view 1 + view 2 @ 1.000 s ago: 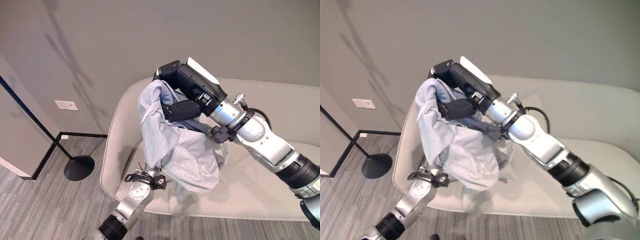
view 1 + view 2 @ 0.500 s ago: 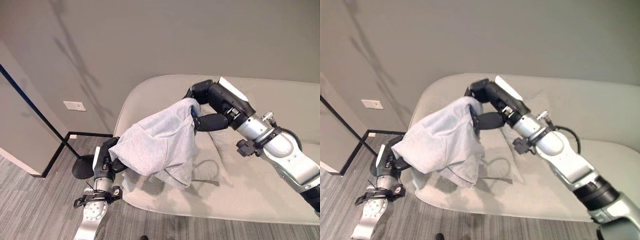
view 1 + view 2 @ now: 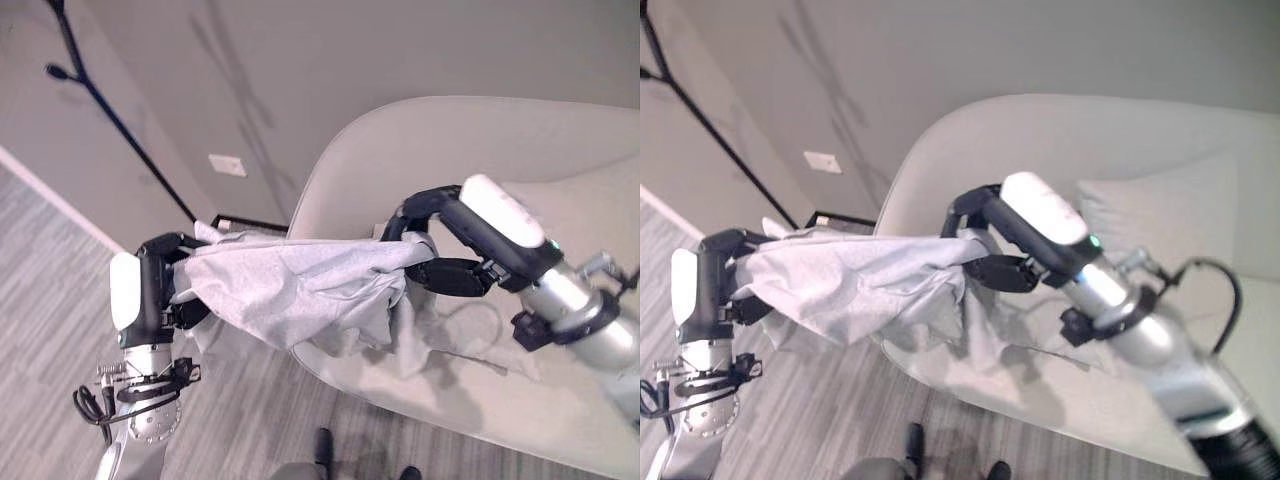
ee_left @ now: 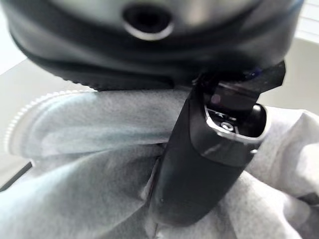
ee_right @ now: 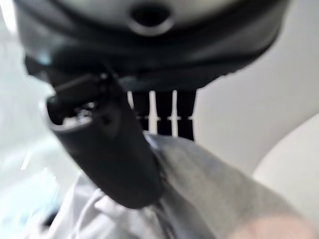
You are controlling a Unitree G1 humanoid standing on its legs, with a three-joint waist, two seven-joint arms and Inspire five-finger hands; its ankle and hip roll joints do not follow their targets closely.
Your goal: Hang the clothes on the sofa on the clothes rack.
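A light grey soft cloth garment (image 3: 300, 290) is being held stretched across the frame's middle, pinched at its left end by the left robot hand (image 3: 160, 285) and at its right end by the right robot hand (image 3: 440, 250). A pale beige rounded sofa (image 3: 480, 130) is lying behind it; a thin black clothes rack pole (image 3: 110, 110) is standing at upper left, and grey striped carpet floor (image 3: 50, 290) is seen at lower left.

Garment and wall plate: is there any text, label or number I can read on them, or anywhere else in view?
None readable.
Garment, stretched between left hand and right hand: plain grey, no print or tag showing.
Wall plate: blank white.
Sofa: no label showing.
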